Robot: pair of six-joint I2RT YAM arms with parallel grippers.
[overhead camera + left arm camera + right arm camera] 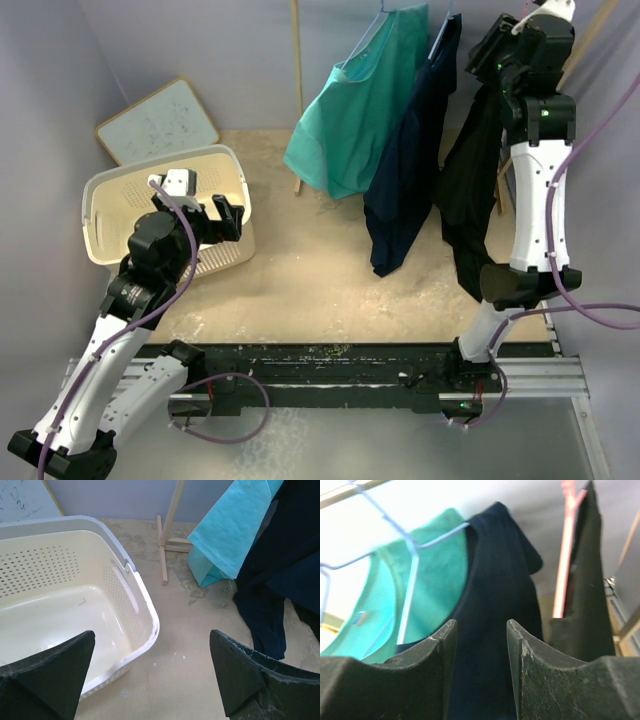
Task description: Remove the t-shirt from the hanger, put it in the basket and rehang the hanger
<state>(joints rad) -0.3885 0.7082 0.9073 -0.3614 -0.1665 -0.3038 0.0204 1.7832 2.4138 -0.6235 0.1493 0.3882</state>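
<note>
Your left gripper (152,640) hangs spread wide over the basket (125,565), holding nothing. Your right gripper (480,630) is up among the hanging shirts, jaws partly apart and empty, aimed at the navy shirt (500,570), which hangs on its hanger (442,536) between the teal shirt (435,580) and the black shirt (590,580). If you close here, you may pinch wire along with cloth, or drag a neighbour down too.

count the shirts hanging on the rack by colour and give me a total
green shirt: 1
navy shirt: 1
black shirt: 1
total: 3
</note>
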